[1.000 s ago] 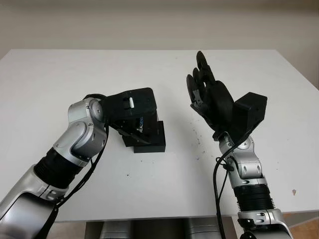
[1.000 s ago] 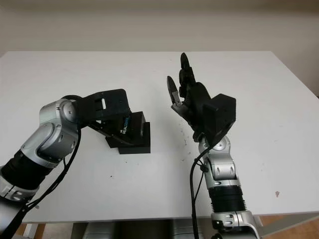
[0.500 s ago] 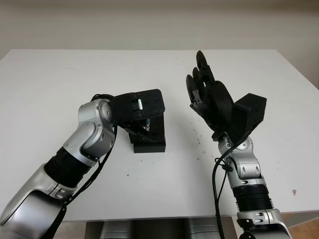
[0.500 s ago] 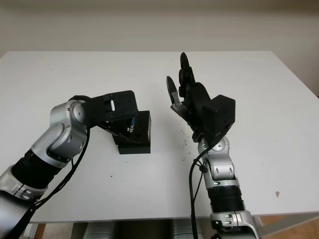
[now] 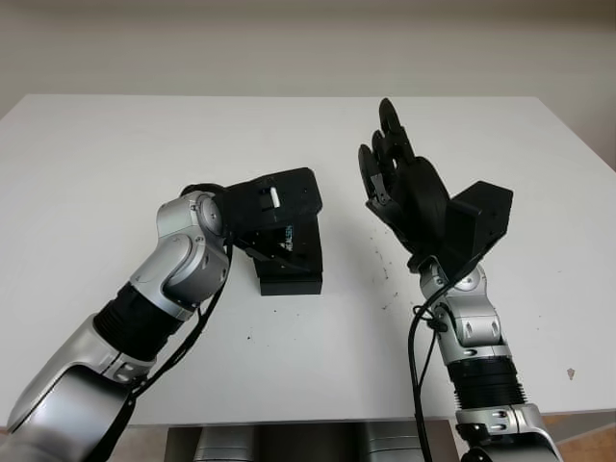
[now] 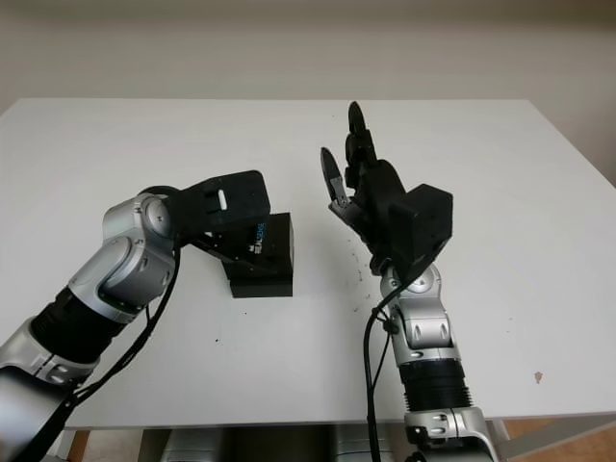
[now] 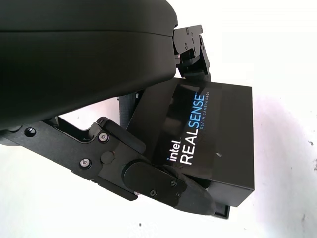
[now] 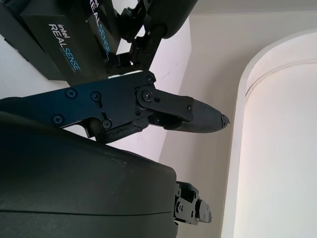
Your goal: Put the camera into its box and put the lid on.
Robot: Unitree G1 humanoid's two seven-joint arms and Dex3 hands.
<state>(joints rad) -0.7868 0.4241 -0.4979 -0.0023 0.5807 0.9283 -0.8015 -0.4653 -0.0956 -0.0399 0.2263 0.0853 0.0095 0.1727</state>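
Note:
A black box lid (image 7: 213,129) printed "intel REALSENSE" is gripped by my left hand (image 5: 272,206), one finger on each of two opposite edges. The lid sits tilted over the black box base (image 5: 291,280), which stands on the white table (image 5: 115,144) near the middle. A strip of the base (image 7: 224,211) shows under the lid's lower edge. The lid covers the inside of the box. My right hand (image 5: 393,173) is open and raised above the table to the right of the box, palm towards it, holding nothing.
Small dark specks (image 5: 385,274) dot the table between the box and my right arm. The table's front edge (image 5: 308,414) runs close under both forearms. A pale wall (image 5: 308,38) stands behind the far edge.
My left hand has carried the lid to the right until it covers the box base. The right hand has stayed where it was.

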